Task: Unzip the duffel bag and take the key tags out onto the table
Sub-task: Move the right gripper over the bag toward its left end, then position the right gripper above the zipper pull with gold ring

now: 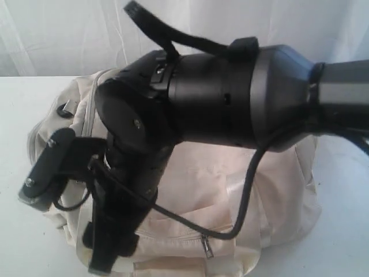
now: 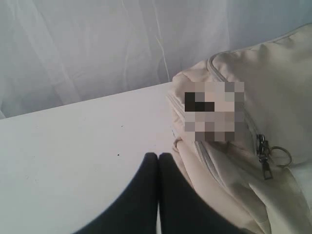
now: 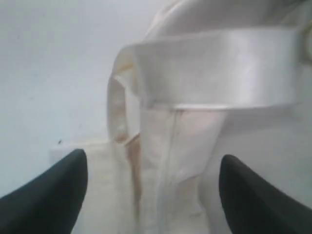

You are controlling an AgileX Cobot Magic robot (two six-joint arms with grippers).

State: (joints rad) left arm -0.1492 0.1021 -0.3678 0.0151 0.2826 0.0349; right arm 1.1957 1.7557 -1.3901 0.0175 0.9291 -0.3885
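Because the right arm [image 1: 230,98] reaches across the front of the exterior camera, much of the duffel bag [image 1: 230,190] is hidden there. Its cream body nonetheless shows lying on the white table [image 2: 73,156], with the small front-pocket zip pull [image 1: 206,245] low on its near face.

The right gripper [image 3: 152,161] points down at the bag's left end with its fingers spread wide and nothing between them. The satin webbing handle [image 3: 214,68] arches just ahead of the gap, untouched. That wide stance suits an approach to something on the fabric, probably a strap or the zip, though from this close view I cannot tell which.

The left gripper [image 2: 158,156] hangs over bare table just beside the bag's end, its two dark fingers pressed together on nothing. It seems parked there to stay out of the other arm's way while remaining near enough to steady the bag.

The metal zip pull [image 2: 265,158], with a ring on it, lies on the bag's end panel, and the zip line beside it looks closed.

The key tags appear in no view, so they are most likely inside the bag. By that reading the task is at its start: the zip is not yet drawn and nothing has been set out on the table.
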